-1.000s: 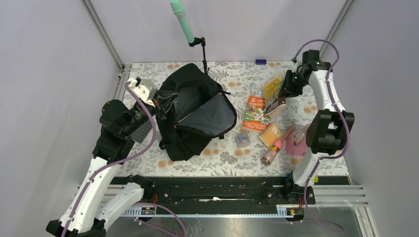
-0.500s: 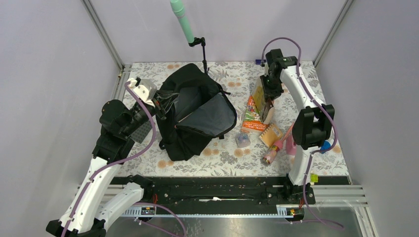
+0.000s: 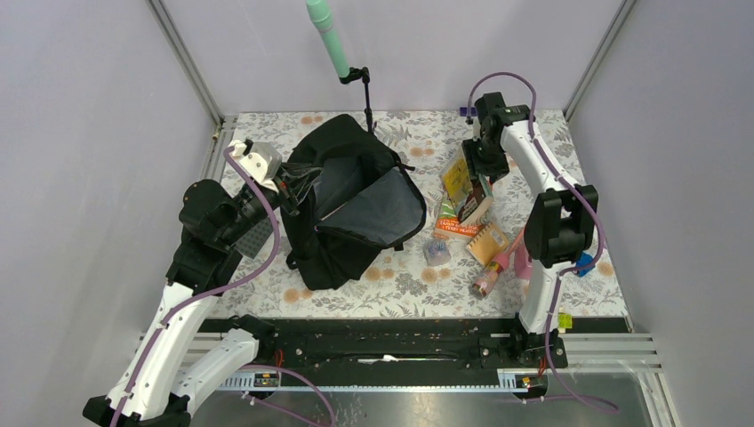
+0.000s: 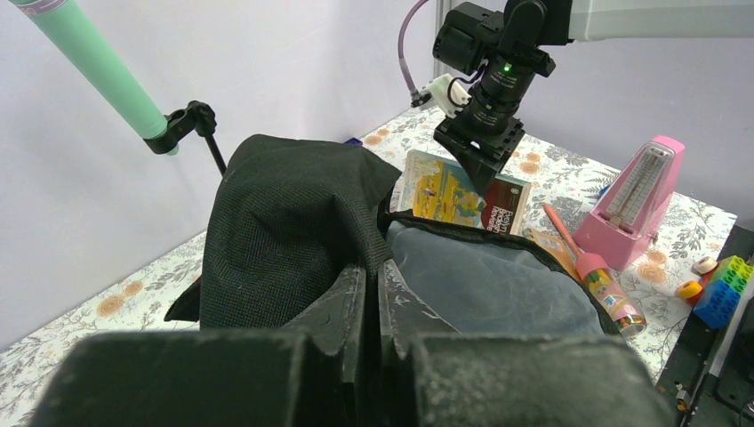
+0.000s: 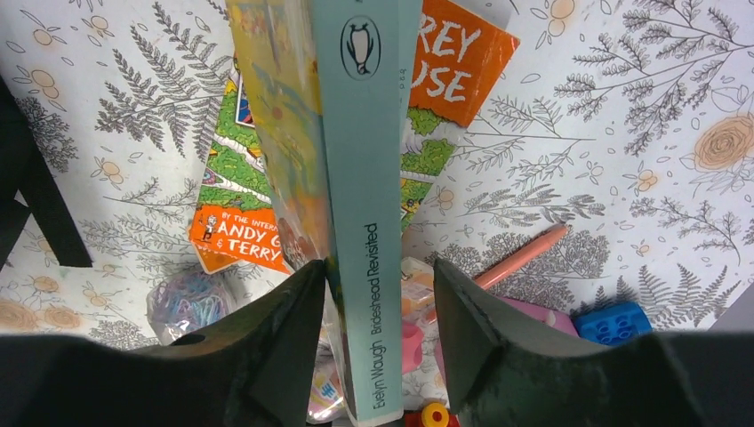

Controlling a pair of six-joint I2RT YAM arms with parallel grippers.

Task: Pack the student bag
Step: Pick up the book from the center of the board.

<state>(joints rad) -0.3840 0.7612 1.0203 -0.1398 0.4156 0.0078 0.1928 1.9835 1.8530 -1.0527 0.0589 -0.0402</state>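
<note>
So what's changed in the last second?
The right gripper, open around the paperback, swung left toward the student bag and now hangs over the orange book. The left gripper kept its hold on the bag's rim; nothing else moved.

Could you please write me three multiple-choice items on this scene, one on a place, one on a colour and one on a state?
1. Where does the orange paperback book lie relative to the large black fabric backpack? A. inside it; B. on the floral-patterned table, to its right; C. to its left.
2. What colour is the spine of the thin paperback between the right hand's fingers? A. red; B. black; C. pale teal.
3. How is the backpack's main compartment? A. open; B. zipped shut; C. buried under books.
Answers: 1 B, the top view shows it on the table beside the bag. 2 C, the right wrist view shows a teal spine between its fingers. 3 A, its grey lining shows.
</note>
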